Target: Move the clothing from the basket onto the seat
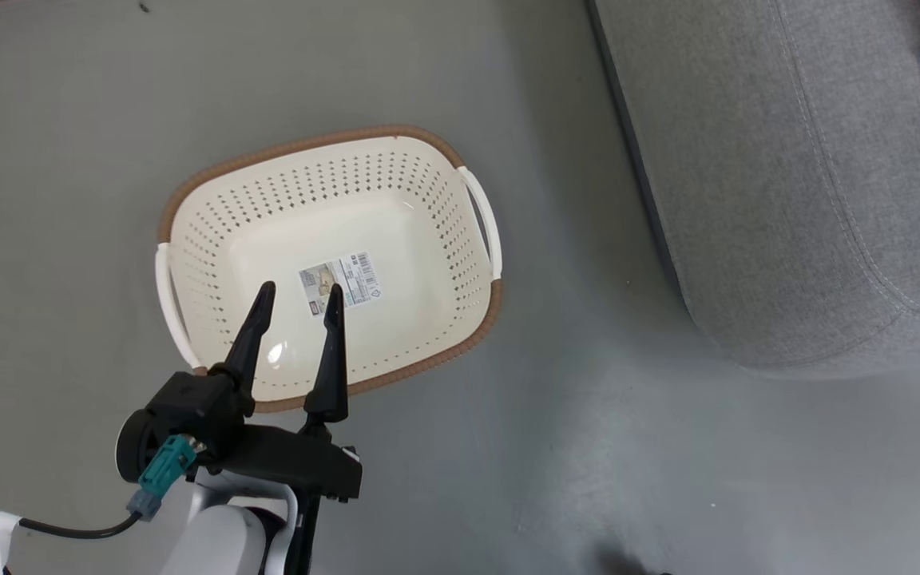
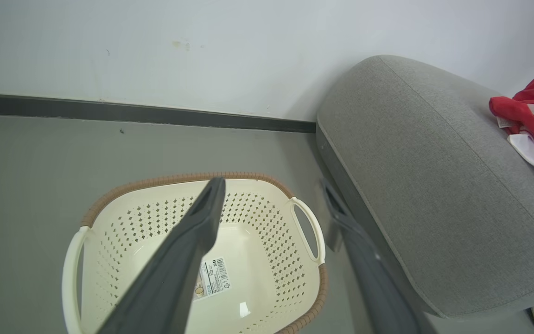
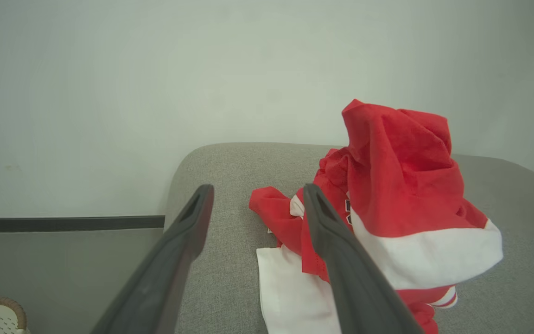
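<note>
our left gripper [image 1: 301, 287]: both long dark fingers spread wide, nothing between them. In the head view it hangs over the near side of the oval cream-white perforated plastic basket [image 1: 440, 239] with a brown woven-look rim, tips pointing toward the printed label [image 1: 356, 275] on the basket's bottom. We can't tell how high the tips are above that bottom. The basket stands upright on the flat grey floor [image 1: 69, 200], both white side handles visible, its bottom and label in plain sight.

our right gripper [image 3: 257, 188]: fingers also well apart, grey fabric showing through the gap, so it grips nothing.

the clothing [image 3: 401, 185], red basketball garments with white trim, lies in a crumpled heap on the large grey textured-fabric sofa [image 3: 220, 278] with rounded edges. One red fold stands up in a peak with a white band below it. A white panel lies flat on the cushion in front. In the right wrist view one finger of the right gripper overlaps the heap, and we can't tell whether it touches. A scrap of dark lettering shows beside that finger, unreadable.

The sofa sits beside the basket, not touching it, with a strip of floor between. In the head view we see the heap at the far right edge, well apart from the basket. A pale wall [image 2: 202, 46] with a dark baseboard [image 2: 132, 112] runs behind both.
</note>
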